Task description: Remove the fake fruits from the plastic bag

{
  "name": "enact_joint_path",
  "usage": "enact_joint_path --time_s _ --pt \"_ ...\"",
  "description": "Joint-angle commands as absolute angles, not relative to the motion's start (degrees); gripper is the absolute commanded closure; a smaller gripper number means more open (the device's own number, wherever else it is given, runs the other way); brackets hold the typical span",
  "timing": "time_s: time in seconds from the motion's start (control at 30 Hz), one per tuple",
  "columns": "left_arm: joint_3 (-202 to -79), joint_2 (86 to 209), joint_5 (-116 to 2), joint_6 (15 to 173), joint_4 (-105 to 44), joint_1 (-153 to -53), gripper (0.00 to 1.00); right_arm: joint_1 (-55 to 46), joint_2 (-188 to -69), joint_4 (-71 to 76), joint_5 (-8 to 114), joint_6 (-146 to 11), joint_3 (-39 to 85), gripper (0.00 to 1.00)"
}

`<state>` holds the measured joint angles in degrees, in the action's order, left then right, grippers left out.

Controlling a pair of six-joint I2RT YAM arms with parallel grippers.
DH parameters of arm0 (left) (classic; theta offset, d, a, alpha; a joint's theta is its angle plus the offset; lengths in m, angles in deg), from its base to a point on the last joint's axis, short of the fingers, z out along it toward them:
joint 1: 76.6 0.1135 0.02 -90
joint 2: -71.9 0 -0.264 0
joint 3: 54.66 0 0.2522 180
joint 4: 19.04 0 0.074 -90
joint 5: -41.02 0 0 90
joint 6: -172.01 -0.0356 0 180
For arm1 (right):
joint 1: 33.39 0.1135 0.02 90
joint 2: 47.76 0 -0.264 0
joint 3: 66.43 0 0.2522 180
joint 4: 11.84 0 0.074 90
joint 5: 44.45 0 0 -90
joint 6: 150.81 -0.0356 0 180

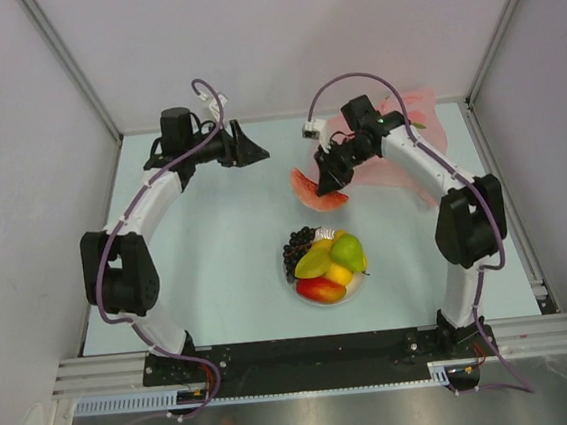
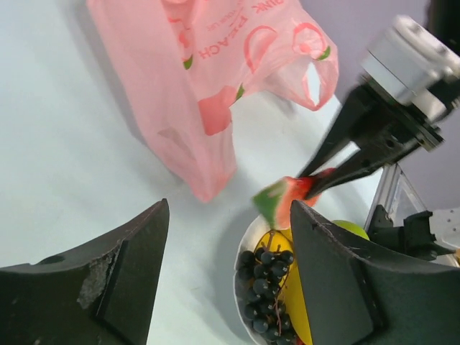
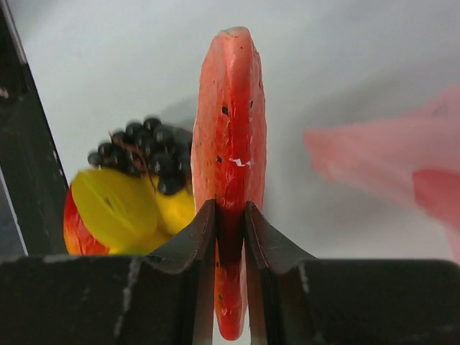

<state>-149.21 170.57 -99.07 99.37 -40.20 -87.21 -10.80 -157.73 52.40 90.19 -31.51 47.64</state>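
Observation:
A pinkish-red slice (image 1: 314, 195) with a green rind hangs above the table, and my right gripper (image 1: 329, 180) is shut on it. In the right wrist view the slice (image 3: 230, 136) stands edge-on, pinched between the two fingers of the right gripper (image 3: 230, 208). The pink plastic bag (image 1: 418, 131) lies crumpled at the back right, behind the right arm. Other fake fruits are piled on a white plate (image 2: 244, 248): a dark grape bunch (image 1: 299, 248), a green pear (image 1: 346, 252), a yellow fruit (image 1: 316, 263) and a red-orange mango (image 1: 319, 289). My left gripper (image 1: 254, 155) is open and empty at the back left.
The plate of fruit sits at centre front between the two arm bases. Grey walls enclose the table on three sides. The bag (image 2: 215, 65) spreads toward the back wall, its tip pointing at the plate.

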Motion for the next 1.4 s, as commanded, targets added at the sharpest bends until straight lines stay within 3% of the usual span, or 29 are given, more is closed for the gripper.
enact_joint_path --time_s 0.0,0.27,0.5,1.07,1.2,1.37 --pt "-146.91 165.85 -95.22 96.33 -40.98 -85.56 0.28 -11.07 -148.05 56.76 82.99 -24.16 39.89 0.87" --pt "-145.67 165.94 -95.04 97.39 -40.27 -85.47 0.28 -11.07 -147.07 54.31 80.79 -27.93 35.57 0.88" --pt "-145.77 166.38 -93.99 97.56 -40.54 -85.38 0.28 -10.27 -153.65 49.91 79.38 -31.98 36.53 0.88" --pt "-142.42 164.01 -93.90 97.12 -40.36 -85.38 0.28 -7.46 -157.71 49.91 79.21 -36.20 36.98 0.80" --pt "-141.29 163.22 -93.72 96.86 -40.19 -85.38 0.28 -7.20 -157.45 50.70 79.56 -36.55 36.72 0.75" --pt "-140.84 163.04 -93.90 97.03 -39.93 -85.38 0.28 -6.76 -156.31 50.96 79.30 -37.60 36.45 0.58"
